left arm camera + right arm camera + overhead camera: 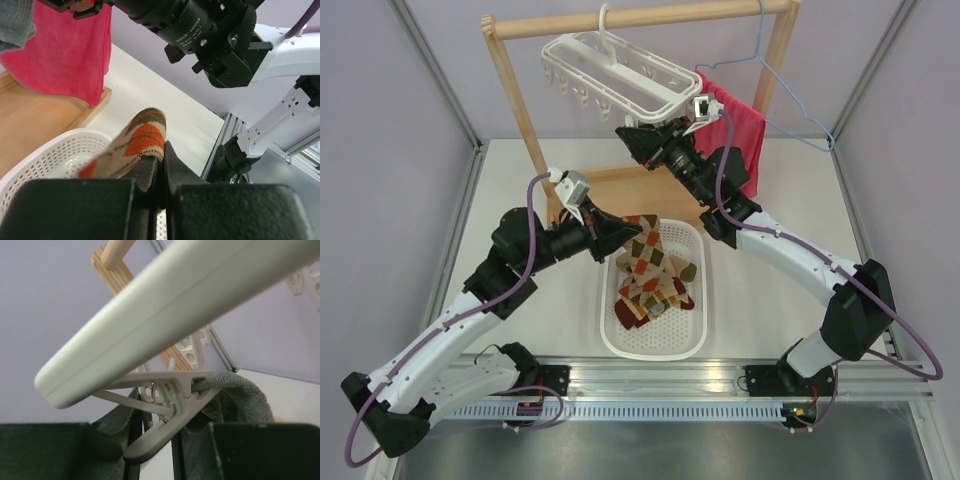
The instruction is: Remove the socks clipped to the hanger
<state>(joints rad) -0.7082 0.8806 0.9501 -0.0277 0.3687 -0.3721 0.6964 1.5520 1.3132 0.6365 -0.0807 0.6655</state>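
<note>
Left gripper [160, 170]: fingers shut on argyle sock [142, 137], over far-left rim of white basket [603, 320]. More argyle socks [655, 285] lie in basket.
Right gripper [160, 452]: at white hanger [620, 65], clip [170, 390] and grey sock [240, 395] between fingers; cannot tell if squeezing.
Hanger on wooden rack [650, 17], beside red towel [740, 140].
White table [740, 330], pale walls on three sides; open room near basket.
Right arm's wrist motor [190, 37] reads "DAMIAO".
</note>
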